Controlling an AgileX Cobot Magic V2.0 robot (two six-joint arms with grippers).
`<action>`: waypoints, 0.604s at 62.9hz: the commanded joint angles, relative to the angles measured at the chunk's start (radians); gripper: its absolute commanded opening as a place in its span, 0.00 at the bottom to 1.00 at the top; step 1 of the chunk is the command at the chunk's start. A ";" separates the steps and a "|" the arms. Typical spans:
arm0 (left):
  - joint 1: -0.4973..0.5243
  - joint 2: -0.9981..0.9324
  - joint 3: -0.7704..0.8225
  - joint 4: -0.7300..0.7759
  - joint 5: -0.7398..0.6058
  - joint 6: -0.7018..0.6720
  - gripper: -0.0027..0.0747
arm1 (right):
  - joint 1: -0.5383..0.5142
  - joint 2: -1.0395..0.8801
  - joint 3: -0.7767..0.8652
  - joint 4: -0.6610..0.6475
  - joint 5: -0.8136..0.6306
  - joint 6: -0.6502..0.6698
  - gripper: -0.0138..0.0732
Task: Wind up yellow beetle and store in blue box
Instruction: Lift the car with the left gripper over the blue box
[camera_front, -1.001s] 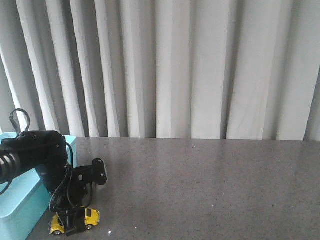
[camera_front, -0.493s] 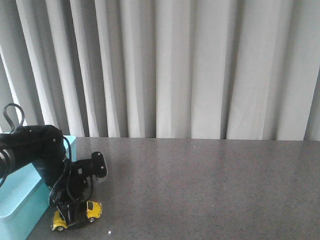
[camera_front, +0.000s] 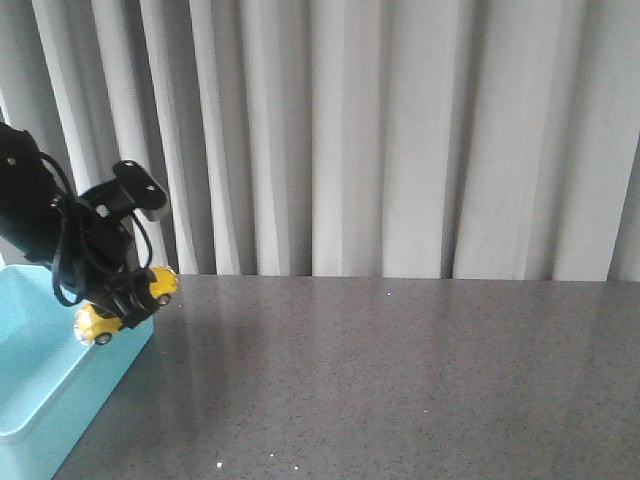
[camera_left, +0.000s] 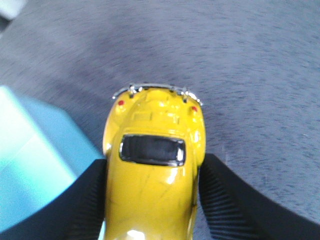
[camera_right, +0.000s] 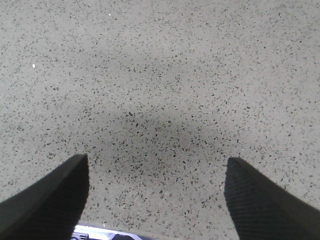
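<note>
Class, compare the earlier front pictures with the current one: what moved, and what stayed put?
The left claw, shut on the yellow beetle, lifted it off the table and carried it up and back, over the corner of the blue box. The box stayed where it was.

staged lab-like test bench; bare grey speckled table (camera_front: 420, 370); pleated pale curtain (camera_front: 400, 140) as backdrop

I can read no text, label, brand or number anywhere; the yellow beetle (camera_left: 154, 172) between my left claw's (camera_left: 152, 200) fingers perhaps carries tiny unreadable markings.
</note>
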 joint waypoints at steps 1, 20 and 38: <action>0.062 -0.049 -0.035 0.051 -0.059 -0.126 0.29 | 0.001 -0.004 -0.023 0.000 -0.051 0.000 0.79; 0.251 0.027 -0.035 0.099 -0.121 -0.331 0.29 | 0.001 -0.004 -0.023 0.000 -0.052 0.000 0.79; 0.318 0.154 -0.035 0.097 -0.142 -0.331 0.29 | 0.001 -0.004 -0.023 0.000 -0.052 0.000 0.79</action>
